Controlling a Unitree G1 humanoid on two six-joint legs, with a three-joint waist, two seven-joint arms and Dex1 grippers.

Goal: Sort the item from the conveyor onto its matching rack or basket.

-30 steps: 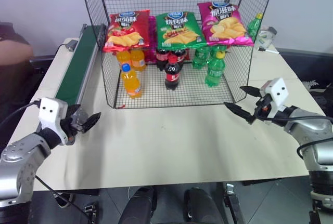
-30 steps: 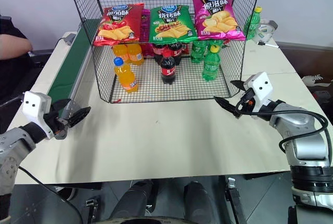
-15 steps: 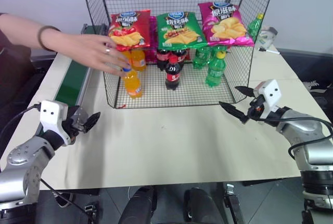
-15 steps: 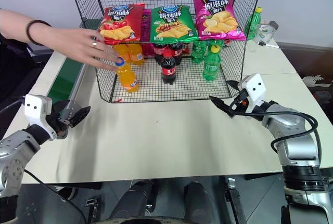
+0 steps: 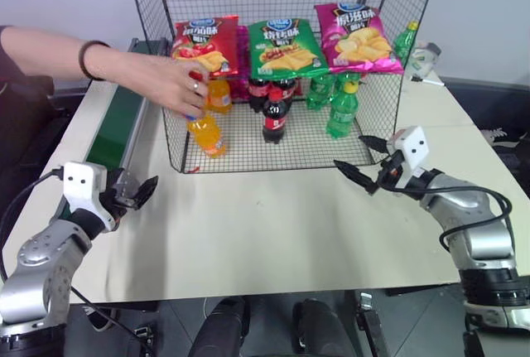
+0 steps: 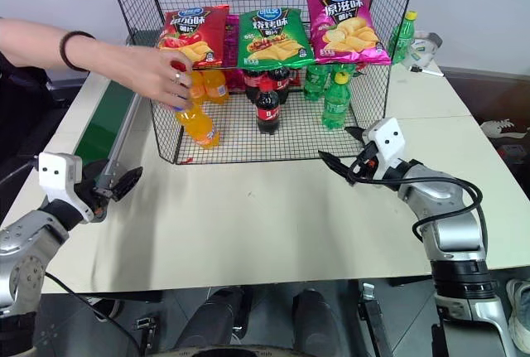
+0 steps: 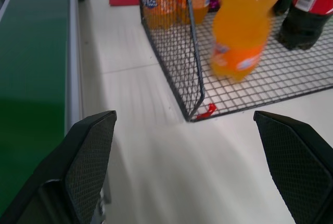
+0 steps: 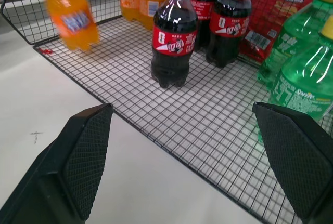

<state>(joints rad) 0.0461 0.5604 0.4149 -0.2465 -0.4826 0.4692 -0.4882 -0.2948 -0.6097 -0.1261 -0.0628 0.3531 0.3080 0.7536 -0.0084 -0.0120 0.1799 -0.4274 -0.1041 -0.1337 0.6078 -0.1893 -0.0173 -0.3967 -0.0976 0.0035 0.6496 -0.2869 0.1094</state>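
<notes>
Both jaw pairs stand wide and empty: left gripper hovers at the near-left table edge beside the near end of the long dark green conveyor belt with grey rails; right gripper hovers just off the near-right corner of the tall black wire-grid shelf rack.

Small clear orange soda bottle with orange label sits at the near-left of the rack's bottom tier, on the mesh floor. A person's hand reaches in from the left and covers its cap, so the bottle is not on the belt.

Orientation: long axis tilted off vertical, cap end leaning far-left into the hand, base end near-right. Both wrist views show it smeared and slanted, so probably in motion.

Step in hand, my read: wait for the item to be set on the conveyor.
- keep both arms clear of the hand, no reaching while it's in the rack
- left gripper is the natural picker; keep it open and beside the belt
- approach only once the bottle stands or lies settled
- grip across the body at the label, perpendicular to the long axis
- round and smooth, so centre the fingers or it may roll out

Cola bottles and green bottles in the rack: leave alone.
</notes>
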